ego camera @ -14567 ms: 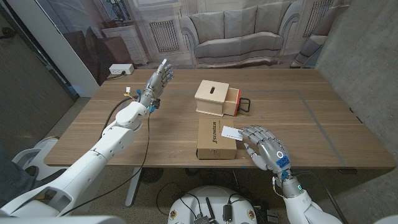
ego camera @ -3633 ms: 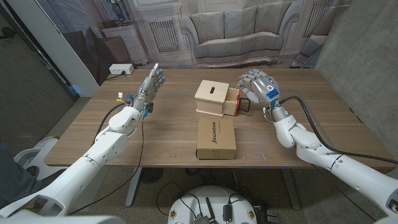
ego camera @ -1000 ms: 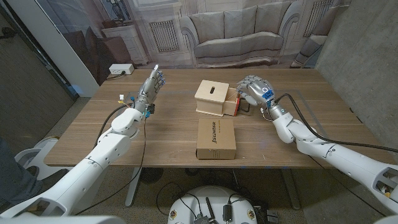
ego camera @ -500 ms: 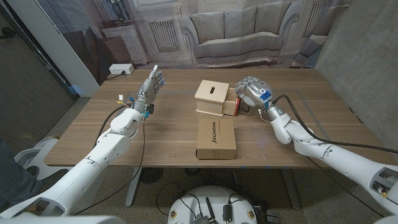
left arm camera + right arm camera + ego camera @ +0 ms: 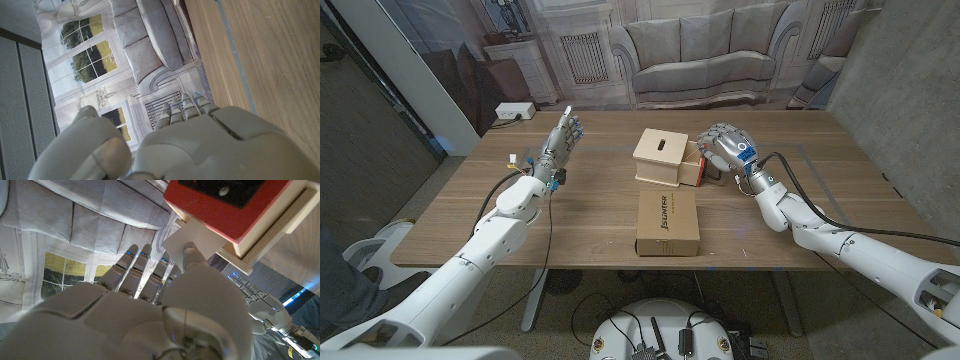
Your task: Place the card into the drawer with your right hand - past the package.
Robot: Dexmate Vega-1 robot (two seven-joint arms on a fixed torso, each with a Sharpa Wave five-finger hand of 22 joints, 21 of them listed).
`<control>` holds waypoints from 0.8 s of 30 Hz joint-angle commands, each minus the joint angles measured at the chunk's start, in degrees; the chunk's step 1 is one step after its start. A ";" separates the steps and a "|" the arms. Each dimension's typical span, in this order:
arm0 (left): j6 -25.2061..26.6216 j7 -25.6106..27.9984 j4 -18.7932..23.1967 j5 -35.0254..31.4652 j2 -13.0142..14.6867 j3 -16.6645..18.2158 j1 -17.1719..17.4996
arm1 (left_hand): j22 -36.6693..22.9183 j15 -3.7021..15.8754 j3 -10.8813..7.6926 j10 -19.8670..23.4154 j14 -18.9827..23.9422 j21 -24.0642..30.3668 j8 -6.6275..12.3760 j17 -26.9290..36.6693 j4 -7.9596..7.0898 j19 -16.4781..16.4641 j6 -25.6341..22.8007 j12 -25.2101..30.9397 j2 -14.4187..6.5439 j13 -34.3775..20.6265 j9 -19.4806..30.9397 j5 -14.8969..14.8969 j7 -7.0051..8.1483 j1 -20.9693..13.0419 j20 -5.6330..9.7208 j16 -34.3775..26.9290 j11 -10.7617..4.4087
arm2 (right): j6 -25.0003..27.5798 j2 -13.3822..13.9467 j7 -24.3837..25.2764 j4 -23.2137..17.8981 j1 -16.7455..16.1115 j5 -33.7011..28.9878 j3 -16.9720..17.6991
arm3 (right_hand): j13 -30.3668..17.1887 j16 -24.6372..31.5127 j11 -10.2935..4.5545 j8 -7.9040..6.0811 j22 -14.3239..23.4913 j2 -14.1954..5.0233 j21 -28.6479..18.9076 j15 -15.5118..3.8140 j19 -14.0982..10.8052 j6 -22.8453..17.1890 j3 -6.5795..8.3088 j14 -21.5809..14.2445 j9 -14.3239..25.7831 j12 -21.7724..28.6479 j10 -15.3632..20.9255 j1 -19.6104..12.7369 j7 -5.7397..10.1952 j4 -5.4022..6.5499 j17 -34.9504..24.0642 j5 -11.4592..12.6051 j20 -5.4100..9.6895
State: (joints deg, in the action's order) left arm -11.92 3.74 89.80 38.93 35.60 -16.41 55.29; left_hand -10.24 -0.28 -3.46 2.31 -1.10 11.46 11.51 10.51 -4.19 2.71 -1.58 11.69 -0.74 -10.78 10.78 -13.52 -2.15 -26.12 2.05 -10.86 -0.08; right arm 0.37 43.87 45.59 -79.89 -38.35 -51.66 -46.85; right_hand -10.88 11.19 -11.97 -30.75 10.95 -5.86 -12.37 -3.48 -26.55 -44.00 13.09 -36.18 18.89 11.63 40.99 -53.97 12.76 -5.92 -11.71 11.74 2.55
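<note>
You've carried the card [image 5: 186, 239] off the package [image 5: 667, 222], where your right hand [image 5: 722, 146] first held it, past it to the drawer [image 5: 694, 164]. That hand is holding still, with the card's edge now at the drawer's open top.

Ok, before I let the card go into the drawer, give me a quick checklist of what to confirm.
1. Card held by the right hand: ok, a fingertip presses on it.
2. Drawer pulled open from the wooden box: ok.
3. Hand past the package: ok, the package lies nearer the table's front edge.
4. Card over the drawer's opening: cannot tell, it sits at the red front's edge.
5. Left hand out of the way: ok, raised and holding nothing.
</note>
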 commanded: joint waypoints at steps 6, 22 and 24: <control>-0.08 0.29 0.78 0.11 0.35 0.29 0.83 | -0.10 0.12 0.27 0.50 0.14 -0.03 -0.02 0.22 -0.20 0.54 -0.56 0.14 -0.30 -0.26 0.14 0.06 0.04 -0.34 -0.20 -0.09 -0.04 | -0.04 0.07 -0.58 -0.48 -0.08 0.04 -0.05 | -0.22 -0.26 0.25 2.48 0.00 1.10 0.07 -8.62 -0.49 3.23 -0.83 0.28 -1.41 0.01 -1.25 0.96 -0.06 0.17 0.13 0.26 6.27; -0.12 0.13 1.23 0.18 0.61 0.43 1.13 | -0.10 0.16 0.41 0.47 0.17 -0.01 -0.02 0.22 -0.21 0.51 -0.58 0.12 -0.37 -0.26 0.14 0.10 0.04 -0.40 -0.19 -0.10 0.01 | 0.75 0.72 -1.10 -2.36 -0.78 -0.07 0.74 | -0.28 -0.40 0.27 4.60 0.00 1.23 0.19 -8.40 -0.29 5.56 -1.32 1.31 -2.60 -0.02 -2.58 2.28 -0.06 0.74 0.12 0.41 5.97; -0.13 0.07 1.18 0.26 0.57 0.43 1.15 | -0.10 0.13 0.43 0.50 0.16 -0.01 -0.02 0.22 -0.22 0.54 -0.59 0.13 -0.38 -0.26 0.14 0.11 0.02 -0.40 -0.22 -0.10 0.03 | 0.92 0.77 -1.20 -2.75 -1.03 0.04 0.91 | -0.29 -0.44 0.29 4.91 0.00 1.19 0.20 -8.34 -0.28 5.65 -1.50 1.67 -2.85 -0.04 -2.96 2.84 -0.05 1.03 0.09 0.41 5.95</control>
State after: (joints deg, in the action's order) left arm -12.01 4.04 90.85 39.04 36.08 -16.06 56.25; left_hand -10.24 -0.28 -3.43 2.31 -1.09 11.46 11.51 10.51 -4.23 2.71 -1.58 11.69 -0.90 -10.78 10.78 -13.52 -2.15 -26.28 2.05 -10.86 -0.09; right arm 0.69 44.24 44.73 -81.29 -38.71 -51.62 -46.61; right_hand -11.09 10.75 -11.80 -26.23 10.95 -4.63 -12.37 -3.36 -26.55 -38.59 11.80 -35.00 16.20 11.50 38.52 -52.08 12.89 -5.24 -11.45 11.74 2.55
